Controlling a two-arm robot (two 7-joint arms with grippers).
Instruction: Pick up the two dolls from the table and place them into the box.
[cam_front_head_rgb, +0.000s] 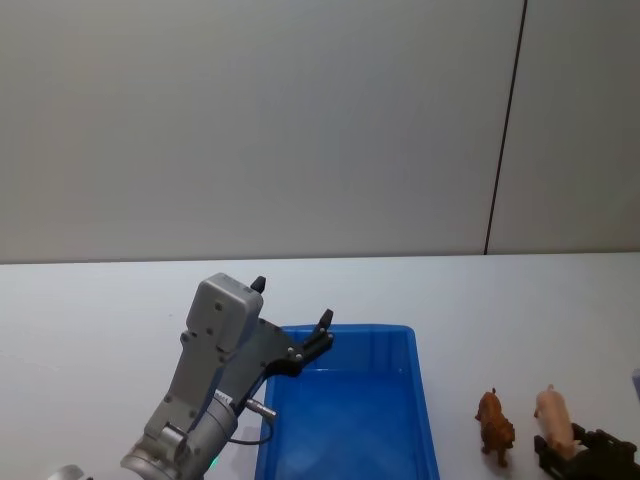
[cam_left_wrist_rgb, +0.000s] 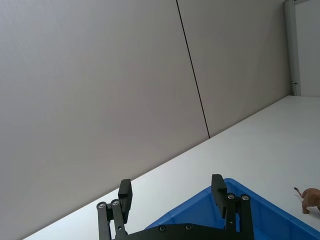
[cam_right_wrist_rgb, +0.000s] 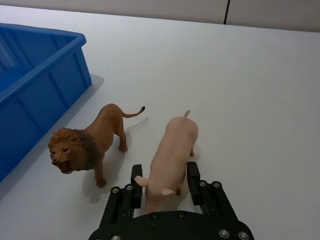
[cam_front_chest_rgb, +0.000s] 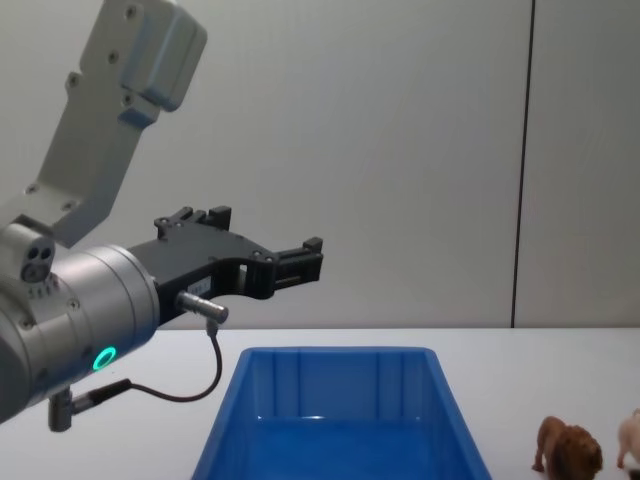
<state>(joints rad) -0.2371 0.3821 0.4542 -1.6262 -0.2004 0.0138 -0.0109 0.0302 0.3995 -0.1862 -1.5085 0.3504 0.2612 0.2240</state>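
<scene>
Near right on the table, our right gripper sits low with its fingers spread to either side of the pig, around its head and shoulders. We cannot tell whether the pads touch it. The pig stands on all four legs on the table, its head toward the gripper's palm and its tail pointing away.

We judge it to be hard moulded plastic: light, stiff and smooth, so it may slip or twist under a narrow pinch. The rounded trunk is the best hold, squeezed across the flanks. The ears, stubby legs and curled tail give too little to grip.

Just left of the pig, apart from it, the lion stands on the table. It should handle much the same. We would take it across the body behind the mane and leave the thin tail and legs alone.

Farther left is the box, near the lion but not touching it. Its thick rim means a doll must be lifted clear before it is let go.

Our left gripper hangs above the box's left rim, fingers spread and holding nothing.

The table is plain, flat and white, and it looks smooth enough for the dolls to slide if nudged. Far behind it stands a grey wall with one dark seam.
</scene>
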